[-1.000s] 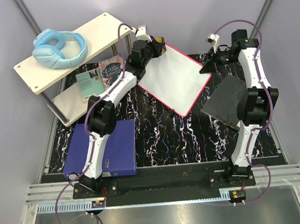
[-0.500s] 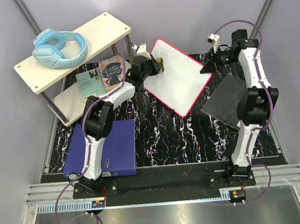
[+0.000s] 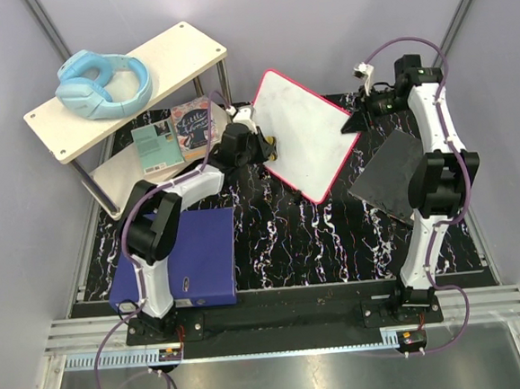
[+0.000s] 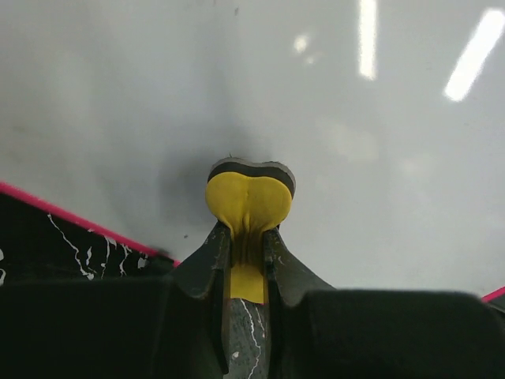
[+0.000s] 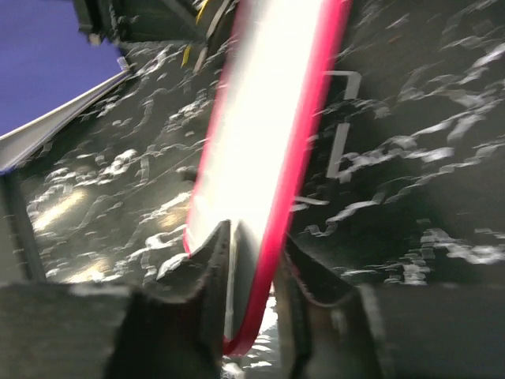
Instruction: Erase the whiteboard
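The whiteboard (image 3: 305, 132), white with a red-pink frame and no writing showing, stands tilted on the black marbled table (image 3: 290, 237), its far left side raised. My left gripper (image 3: 265, 147) is at the board's left edge, shut on a yellow eraser pad (image 4: 249, 201). The pad's dark face presses against the white surface (image 4: 355, 118). My right gripper (image 3: 355, 120) is at the board's right corner. In the right wrist view that gripper (image 5: 254, 245) has the framed corner (image 5: 264, 142) between its fingers, blurred, with both fingers close against it.
A dark grey cloth (image 3: 389, 175) lies to the right beside the right arm. A blue-purple binder (image 3: 188, 259) lies at the near left. At the far left a two-level shelf (image 3: 177, 52) carries blue headphones (image 3: 103, 83) on top and books (image 3: 174, 134) below.
The whiteboard has tipped up steeper, its far left side rising. My left gripper has slid with the eraser from the far corner down toward the near left edge. The right gripper stays at its corner.
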`<action>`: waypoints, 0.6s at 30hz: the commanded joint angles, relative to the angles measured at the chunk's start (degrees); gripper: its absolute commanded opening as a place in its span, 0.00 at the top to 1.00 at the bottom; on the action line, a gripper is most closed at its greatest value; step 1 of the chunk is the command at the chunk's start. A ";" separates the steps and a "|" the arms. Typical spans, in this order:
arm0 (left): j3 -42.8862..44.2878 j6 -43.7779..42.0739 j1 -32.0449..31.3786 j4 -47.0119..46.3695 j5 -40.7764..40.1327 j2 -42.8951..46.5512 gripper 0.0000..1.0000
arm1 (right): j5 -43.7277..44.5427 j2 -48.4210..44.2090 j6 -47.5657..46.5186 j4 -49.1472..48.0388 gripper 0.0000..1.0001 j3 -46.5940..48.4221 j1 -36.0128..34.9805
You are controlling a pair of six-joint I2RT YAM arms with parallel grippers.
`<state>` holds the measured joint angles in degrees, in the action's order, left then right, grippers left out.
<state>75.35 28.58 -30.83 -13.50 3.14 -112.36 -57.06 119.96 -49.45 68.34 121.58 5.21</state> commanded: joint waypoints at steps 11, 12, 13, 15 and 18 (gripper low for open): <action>0.50 0.69 -0.11 5.58 -1.03 -1.37 1.00 | 0.19 3.26 -1.35 25.00 0.55 3.22 -4.16; 0.58 0.69 -0.11 5.85 -0.42 -1.72 1.00 | 0.37 3.35 -1.26 24.92 0.54 3.83 -4.16; 0.67 1.04 -0.11 6.37 -0.15 -1.81 1.00 | 0.46 3.35 -1.00 24.92 0.53 4.19 -4.16; -0.03 0.87 -0.20 6.29 0.12 -1.47 1.00 | 0.81 3.52 -0.65 24.65 0.49 5.59 -4.16; -0.82 0.34 -0.20 6.03 -0.32 -0.76 1.00 | 0.98 4.31 0.49 24.57 0.45 8.23 -4.07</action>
<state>75.24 28.80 -30.89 -5.80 2.44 -113.89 -55.07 124.01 -49.45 76.60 124.49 2.07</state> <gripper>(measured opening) 0.161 0.523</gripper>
